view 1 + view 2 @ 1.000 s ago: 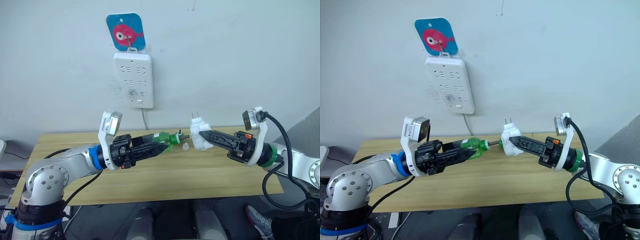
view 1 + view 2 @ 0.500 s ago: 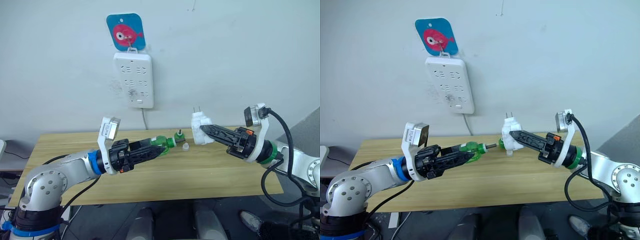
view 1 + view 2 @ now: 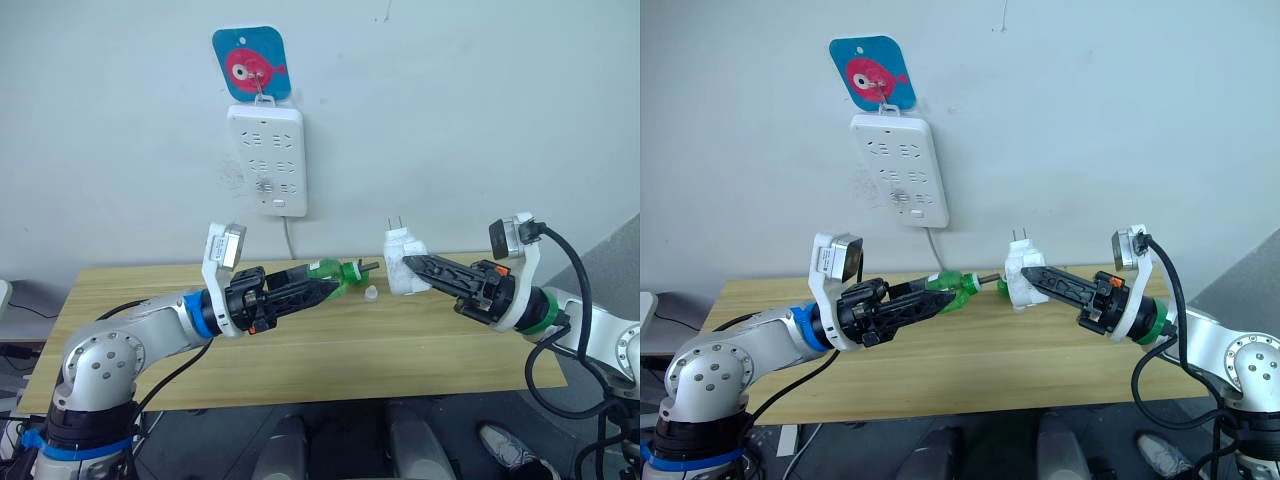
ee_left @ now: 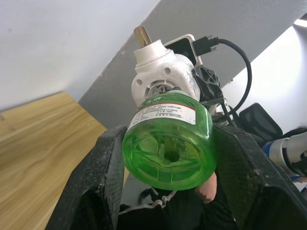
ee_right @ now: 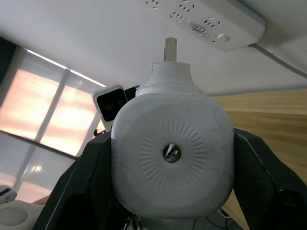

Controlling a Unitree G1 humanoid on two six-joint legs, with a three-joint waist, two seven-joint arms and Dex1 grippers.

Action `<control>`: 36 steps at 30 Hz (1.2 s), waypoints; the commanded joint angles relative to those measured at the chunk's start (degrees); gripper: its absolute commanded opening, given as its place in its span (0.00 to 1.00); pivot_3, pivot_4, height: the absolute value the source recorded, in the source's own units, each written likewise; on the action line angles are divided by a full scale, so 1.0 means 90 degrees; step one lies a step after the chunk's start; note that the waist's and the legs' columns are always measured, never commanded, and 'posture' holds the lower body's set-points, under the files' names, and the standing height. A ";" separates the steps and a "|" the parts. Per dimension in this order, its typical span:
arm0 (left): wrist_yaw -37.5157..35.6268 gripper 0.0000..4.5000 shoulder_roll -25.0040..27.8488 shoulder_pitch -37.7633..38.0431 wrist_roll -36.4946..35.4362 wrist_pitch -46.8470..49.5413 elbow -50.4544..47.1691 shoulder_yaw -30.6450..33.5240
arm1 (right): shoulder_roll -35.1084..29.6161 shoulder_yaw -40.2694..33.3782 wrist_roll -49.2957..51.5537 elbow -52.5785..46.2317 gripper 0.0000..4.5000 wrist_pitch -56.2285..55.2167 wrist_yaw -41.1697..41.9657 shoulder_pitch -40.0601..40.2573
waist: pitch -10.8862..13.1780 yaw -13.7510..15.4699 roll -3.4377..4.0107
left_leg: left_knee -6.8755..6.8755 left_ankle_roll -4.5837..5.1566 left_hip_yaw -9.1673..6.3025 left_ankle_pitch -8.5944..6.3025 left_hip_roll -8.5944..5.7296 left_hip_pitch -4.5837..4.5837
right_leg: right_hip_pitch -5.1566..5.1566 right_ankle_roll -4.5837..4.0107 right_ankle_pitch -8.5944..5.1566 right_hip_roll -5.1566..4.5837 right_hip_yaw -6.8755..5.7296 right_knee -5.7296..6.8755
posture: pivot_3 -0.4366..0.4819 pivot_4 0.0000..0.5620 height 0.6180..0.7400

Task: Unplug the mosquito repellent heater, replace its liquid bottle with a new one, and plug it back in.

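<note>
The head's stereo pair looks forward and down over the wooden table (image 3: 400, 345) toward the wall-mounted power strip (image 3: 266, 159), while each wrist camera looks closely along its own fingers.

You can see that the green bottle's (image 3: 322, 274) wick tip has not yet entered the mosquito repellent heater (image 3: 403, 269). The small cap (image 3: 371, 293) below that gap is too tiny to identify; the bottle's label (image 4: 166, 109) print is unreadable.
</note>
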 commanded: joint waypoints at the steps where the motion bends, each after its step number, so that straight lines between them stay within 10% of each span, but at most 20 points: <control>1: -0.0072 0.54 -0.0010 -0.0053 -0.0059 -0.0025 -0.0105 -0.0060 | 0.0017 -0.0124 0.0158 -0.0219 0.66 0.0008 0.0121 0.0000 | 0.0000 0.0000 0.0000 | 0.0000 0.0000 0.0000 0.0000 0.0000 0.0000 | 0.0000 0.0000 0.0000 0.0000 0.0000 0.0000 | 0.42 0.35 1.00; 36: -0.0170 0.54 -0.0463 -0.0192 0.0408 -0.0198 -0.0097 -0.0421 | 0.0192 0.0069 0.0158 -0.0388 0.66 -0.0015 -0.0020 -0.0127 | 0.0000 0.0001 0.0000 | 0.0000 0.0000 -0.0001 0.0000 -0.0001 0.0000 | 0.0000 0.0000 0.0000 0.0000 0.0000 0.0000 | 0.42 0.36 1.00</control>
